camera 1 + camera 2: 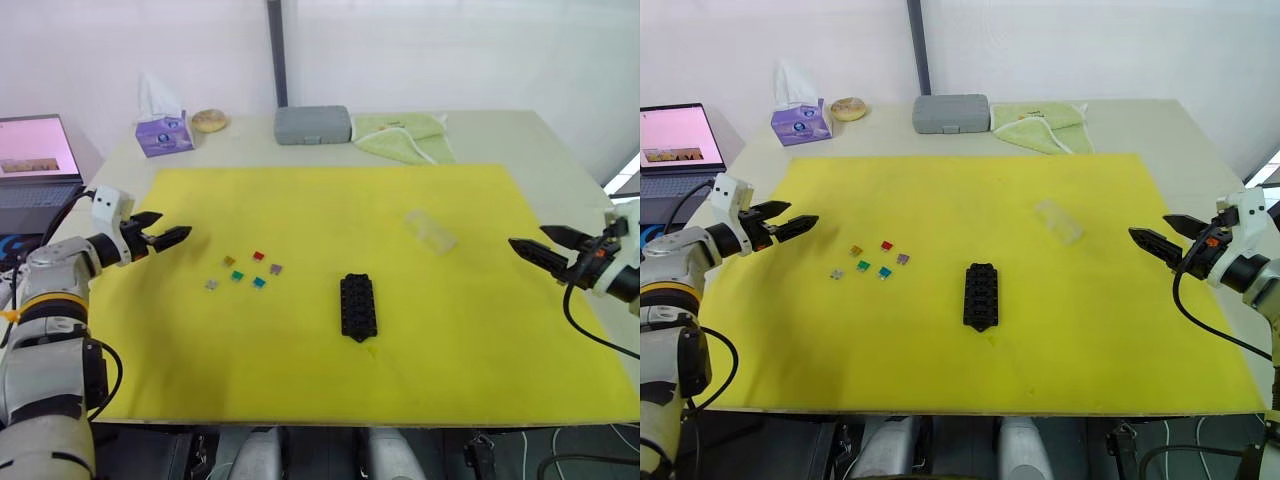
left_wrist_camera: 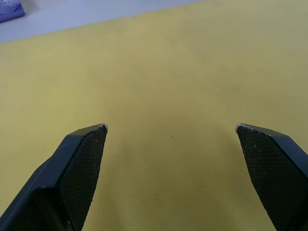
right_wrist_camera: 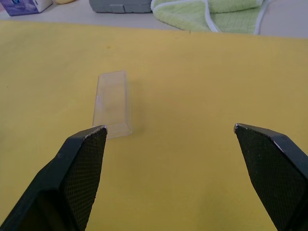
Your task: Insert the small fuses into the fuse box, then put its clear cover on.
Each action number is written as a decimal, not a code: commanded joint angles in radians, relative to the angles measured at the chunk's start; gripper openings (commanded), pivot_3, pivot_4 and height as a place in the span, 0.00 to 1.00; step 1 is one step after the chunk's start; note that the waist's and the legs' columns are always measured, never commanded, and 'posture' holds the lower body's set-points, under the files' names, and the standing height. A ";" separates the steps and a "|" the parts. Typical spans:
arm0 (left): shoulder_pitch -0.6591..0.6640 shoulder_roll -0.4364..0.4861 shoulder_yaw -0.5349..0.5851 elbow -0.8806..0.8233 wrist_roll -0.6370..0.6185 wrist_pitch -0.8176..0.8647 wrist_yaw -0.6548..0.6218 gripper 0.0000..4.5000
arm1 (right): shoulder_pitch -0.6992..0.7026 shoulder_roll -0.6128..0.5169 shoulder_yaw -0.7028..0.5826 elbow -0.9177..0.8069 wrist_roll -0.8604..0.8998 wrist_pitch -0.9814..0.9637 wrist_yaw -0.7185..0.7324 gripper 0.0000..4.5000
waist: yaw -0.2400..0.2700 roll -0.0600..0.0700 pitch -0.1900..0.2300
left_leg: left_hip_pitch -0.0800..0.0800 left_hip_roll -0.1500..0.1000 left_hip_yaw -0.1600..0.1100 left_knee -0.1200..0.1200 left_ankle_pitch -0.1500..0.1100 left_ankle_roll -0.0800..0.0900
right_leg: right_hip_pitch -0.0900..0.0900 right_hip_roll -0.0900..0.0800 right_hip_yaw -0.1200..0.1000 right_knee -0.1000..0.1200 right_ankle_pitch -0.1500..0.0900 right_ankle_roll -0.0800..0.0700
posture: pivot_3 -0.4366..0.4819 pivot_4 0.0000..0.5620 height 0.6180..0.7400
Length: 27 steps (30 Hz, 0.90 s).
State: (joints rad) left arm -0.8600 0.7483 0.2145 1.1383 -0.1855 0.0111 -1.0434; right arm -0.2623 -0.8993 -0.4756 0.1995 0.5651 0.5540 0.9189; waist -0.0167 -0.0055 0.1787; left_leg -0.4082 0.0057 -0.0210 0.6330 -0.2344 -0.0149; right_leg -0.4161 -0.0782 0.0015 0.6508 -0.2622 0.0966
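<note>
Six small fuses (image 1: 243,271), one fuse box (image 1: 356,306), one clear cover (image 1: 430,231)

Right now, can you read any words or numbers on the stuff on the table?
None can be read.
Purple tissue box: it has pale marks on its front, too small to read.
Laptop: its screen shows a pink page, with nothing legible.
Grey case, fuse box, small fuses and clear cover: no writing visible.

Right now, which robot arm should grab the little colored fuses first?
Probably the left. The open left gripper hovers near the small fuses, which lie on its side of the fuse box. The right gripper sits far across, nearer the clear cover.
</note>
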 commanded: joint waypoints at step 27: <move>0.002 0.132 0.085 -0.020 -0.088 0.129 -0.143 1.00 | -0.008 -0.040 -0.047 -0.038 0.022 -0.023 0.028 1.00 | -0.005 0.000 0.000 | 0.000 0.000 0.000 0.000 0.000 0.000 | 0.000 0.000 0.000 0.000 0.000 0.000 | 0.48 0.27 1.00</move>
State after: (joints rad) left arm -0.8595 0.8375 0.2659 1.1544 -0.2439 0.1077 -1.1440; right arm -0.2674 -0.9038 -0.4769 0.2180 0.5554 0.5189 0.9344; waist -0.0215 -0.0054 0.1787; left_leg -0.4082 0.0058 -0.0210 0.6325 -0.2344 -0.0149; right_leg -0.4166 -0.0780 0.0015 0.6508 -0.2622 0.0966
